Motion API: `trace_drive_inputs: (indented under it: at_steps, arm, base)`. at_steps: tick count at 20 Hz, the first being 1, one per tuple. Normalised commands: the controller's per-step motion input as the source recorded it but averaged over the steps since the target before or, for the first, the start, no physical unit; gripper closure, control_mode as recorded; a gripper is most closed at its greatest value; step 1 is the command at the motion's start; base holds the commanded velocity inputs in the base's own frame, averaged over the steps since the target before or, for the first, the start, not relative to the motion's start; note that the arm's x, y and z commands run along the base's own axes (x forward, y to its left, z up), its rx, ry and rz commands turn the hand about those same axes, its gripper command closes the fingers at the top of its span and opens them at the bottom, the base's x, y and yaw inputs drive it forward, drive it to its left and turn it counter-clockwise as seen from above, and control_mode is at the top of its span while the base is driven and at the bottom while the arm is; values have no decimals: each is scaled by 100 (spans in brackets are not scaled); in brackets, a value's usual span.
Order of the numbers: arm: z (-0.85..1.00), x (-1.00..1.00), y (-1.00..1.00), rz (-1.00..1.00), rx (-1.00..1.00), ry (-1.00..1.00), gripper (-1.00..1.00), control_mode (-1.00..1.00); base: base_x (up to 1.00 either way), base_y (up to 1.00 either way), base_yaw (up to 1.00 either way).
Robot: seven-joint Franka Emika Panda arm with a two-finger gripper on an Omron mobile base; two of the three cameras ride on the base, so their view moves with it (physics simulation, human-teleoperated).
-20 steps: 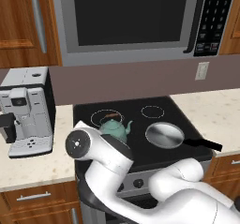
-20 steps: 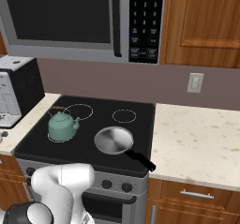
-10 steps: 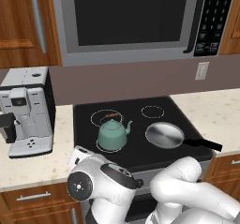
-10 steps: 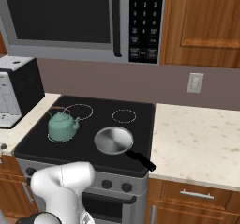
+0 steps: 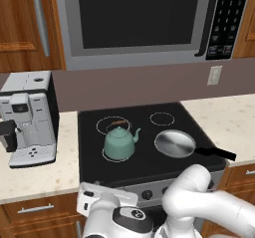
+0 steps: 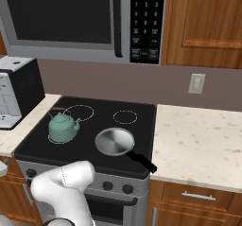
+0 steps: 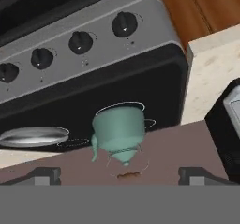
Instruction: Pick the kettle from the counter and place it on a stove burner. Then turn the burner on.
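Kettle (image 5: 118, 144) sits upright on the front-left stove burner (image 5: 104, 155) beside a silver pan (image 5: 175, 143); the pincer (image 7: 119, 175) gapes wide, empty.

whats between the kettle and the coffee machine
Bare black cooktop, then a strip of speckled counter, between kettle and coffee machine, in the left base view.

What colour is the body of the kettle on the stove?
The kettle is teal-green, with a brownish handle on top. It shows best in the left base view.
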Motion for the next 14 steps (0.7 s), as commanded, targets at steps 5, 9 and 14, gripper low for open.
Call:
trace_drive_inputs:
  at_steps: [5, 9, 14]
  arm:
    - [-53, -5, 7, 10, -17, -14, -100, -100]
    - [-54, 0, 10, 8, -16, -13, -100, -100]
    - [-53, 0, 18, 4, -13, -12, -100, -100]
  base:
    - [0, 0, 0]
    - [0, 0, 0]
    - [0, 0, 0]
